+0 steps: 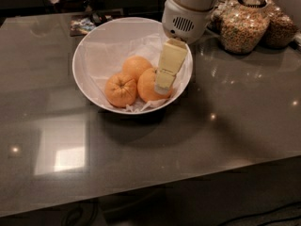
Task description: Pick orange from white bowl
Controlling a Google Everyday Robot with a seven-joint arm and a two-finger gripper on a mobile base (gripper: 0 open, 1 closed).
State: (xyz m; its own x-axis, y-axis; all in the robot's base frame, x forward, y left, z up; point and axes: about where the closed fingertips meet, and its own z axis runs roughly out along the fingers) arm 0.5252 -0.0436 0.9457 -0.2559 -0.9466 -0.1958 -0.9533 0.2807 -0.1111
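The white bowl [94,46], lined with crumpled white paper, stands on the dark grey table and holds three oranges. The orange [146,86] is the right one, round and smooth. A creased orange [121,89] lies to its left and a plain one [136,65] behind them. My gripper [163,84] reaches down into the bowl from the upper right. Its cream-coloured tip is at the right side of the orange and hides part of it.
Two glass jars of cereal [242,29] [280,28] stand at the back right, close to the arm. A small flat packet [83,24] lies behind the bowl at the back left. The table's front edge [155,192] runs across the bottom.
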